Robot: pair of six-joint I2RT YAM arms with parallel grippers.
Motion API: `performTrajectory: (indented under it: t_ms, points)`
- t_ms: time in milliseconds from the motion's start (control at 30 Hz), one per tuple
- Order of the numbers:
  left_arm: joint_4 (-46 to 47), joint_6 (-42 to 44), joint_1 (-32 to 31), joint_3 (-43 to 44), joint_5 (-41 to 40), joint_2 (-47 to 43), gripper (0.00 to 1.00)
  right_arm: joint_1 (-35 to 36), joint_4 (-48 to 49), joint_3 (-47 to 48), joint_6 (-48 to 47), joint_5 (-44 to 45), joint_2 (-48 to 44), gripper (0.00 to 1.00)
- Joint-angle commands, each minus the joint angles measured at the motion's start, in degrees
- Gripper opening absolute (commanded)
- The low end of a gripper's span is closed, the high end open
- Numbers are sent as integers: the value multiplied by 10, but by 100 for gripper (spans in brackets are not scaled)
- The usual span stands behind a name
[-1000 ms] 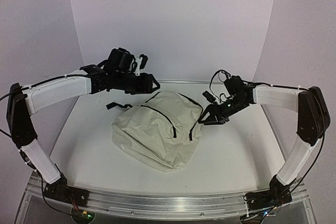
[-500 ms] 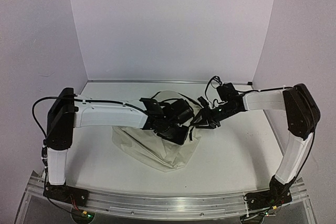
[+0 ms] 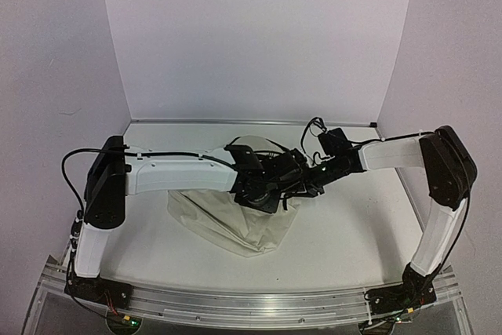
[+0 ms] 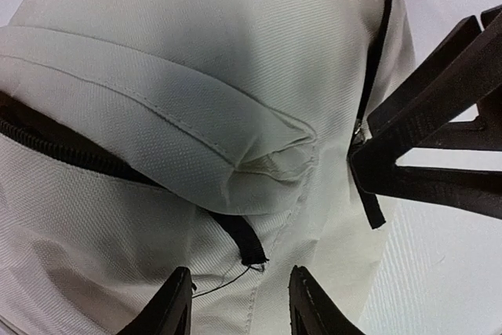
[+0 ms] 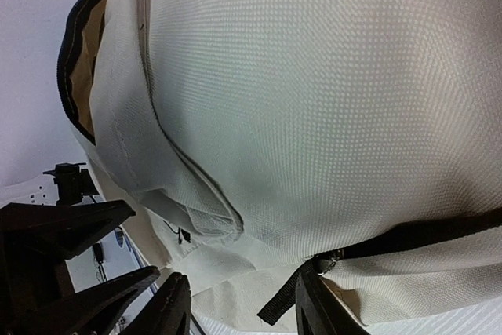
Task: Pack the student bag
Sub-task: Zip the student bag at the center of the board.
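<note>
From overhead I could only see that the left arm [image 3: 180,172] and the right arm [image 3: 392,149] met over the far right part of the student bag [image 3: 227,221], which lay on the white table [image 3: 353,225] about midway between the two sides. The left arm hid the bag's middle, and both sets of jaws were lost in a dark tangle. As far as that cover let me judge, the bag's long axis ran from the far side towards the near edge, leaning a little left as it came, with the rounded end showing farthest from me. The wrist cameras filled in what the top view withheld. On the left wrist view the left gripper [image 4: 239,307] stood with its jaws apart just above the cream fabric, gripping nothing. A short black webbing tab [image 4: 249,249] and a loose thread [image 4: 227,276] lay beyond the gap. The right gripper's fingers [image 4: 439,186] came in from the right, spread in a vee beside a black zipper line [image 4: 380,37]. On the right wrist view the right gripper [image 5: 243,311] was likewise released. A black pull strap [image 5: 282,304] hung from the zip slider [image 5: 328,259] into the space between its jaws, not pinched. Only this view showed a pocket mouth [image 5: 78,60] gaping at the upper left with tan lining inside, and the left gripper's fingers [image 5: 63,229] parted close by.
</note>
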Motion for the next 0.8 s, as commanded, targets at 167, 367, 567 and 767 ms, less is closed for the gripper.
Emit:
performTrajectory:
  t_ms: [167,367,567,767]
  points:
    - [-30,-5,-3,53,-31,46,42,2,33,-12,21,7,17,47]
    - [-68,-10,-2,108,-63,93,42,5,38,-14,24,5,19,47]
    - [-139,-31,1,152,-116,119,37,5,39,-17,23,9,14,47]
    - [-187,-55,3,175,-152,136,31,5,40,-18,22,10,15,47]
